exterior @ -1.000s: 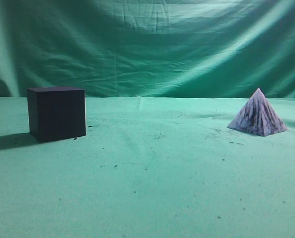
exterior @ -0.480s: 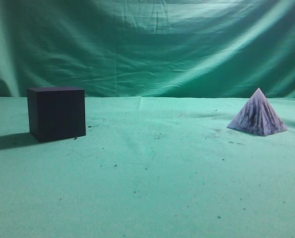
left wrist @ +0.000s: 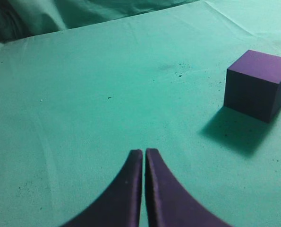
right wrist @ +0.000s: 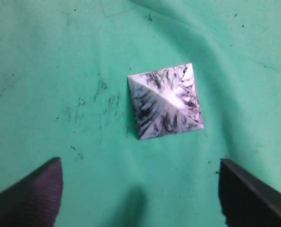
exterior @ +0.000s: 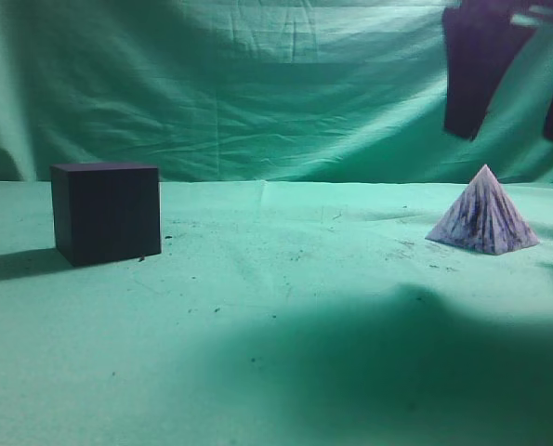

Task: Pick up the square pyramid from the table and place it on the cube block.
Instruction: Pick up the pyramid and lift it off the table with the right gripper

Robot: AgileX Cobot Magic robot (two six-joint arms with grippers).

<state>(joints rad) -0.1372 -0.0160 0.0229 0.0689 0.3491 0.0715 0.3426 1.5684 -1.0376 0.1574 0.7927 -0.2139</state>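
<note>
Ext. table-level; wrists look down (close).

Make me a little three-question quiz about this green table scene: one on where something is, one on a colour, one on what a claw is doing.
1. Where is the pyramid?
A. On top of the cube
B. On the table, at the right, apart from the cube
C. Held in a claw

2. What colour is the cube?
A. Bright yellow
B. White
C. Very dark purple

3. How does the right gripper stand?
A. Open, above the pyramid
B. Shut on the pyramid
C. Shut on the cube

Answers:
1 B: the exterior view shows the pyramid resting on the table, far right of the cube.
2 C: both the exterior and left wrist views show it dark purple.
3 A: the right wrist view shows its fingers spread wide, with the pyramid lying untouched below.
</note>
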